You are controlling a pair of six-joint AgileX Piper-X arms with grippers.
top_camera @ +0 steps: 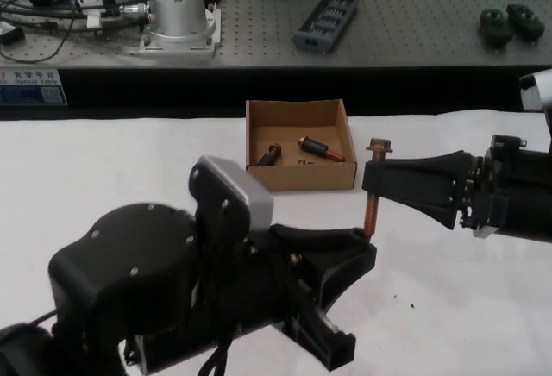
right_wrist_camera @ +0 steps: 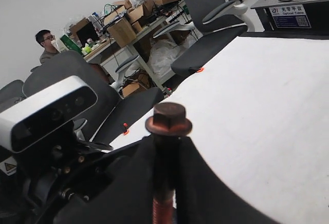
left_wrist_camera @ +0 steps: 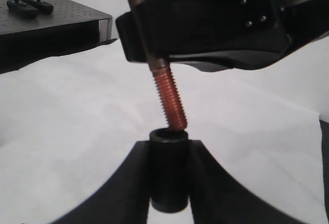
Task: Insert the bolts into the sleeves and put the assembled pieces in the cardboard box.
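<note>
My left gripper [left_wrist_camera: 168,183] is shut on a black sleeve [left_wrist_camera: 168,172], held upright above the white cloth; in the high view it [top_camera: 366,247] sits in the lower middle. My right gripper [top_camera: 373,188] is shut on a copper bolt [top_camera: 372,195], head up. The bolt's threaded tip [left_wrist_camera: 175,116] stands at the sleeve's mouth, slightly tilted. In the right wrist view the bolt head [right_wrist_camera: 168,119] rises between the black fingers [right_wrist_camera: 128,183]. The cardboard box [top_camera: 299,178] lies just behind, holding two assembled pieces [top_camera: 321,149].
A white cloth [top_camera: 448,307] covers the bench. Behind it is a dark perforated table with a metal post [top_camera: 177,5], a black tray [top_camera: 326,19] and two small black parts [top_camera: 511,24].
</note>
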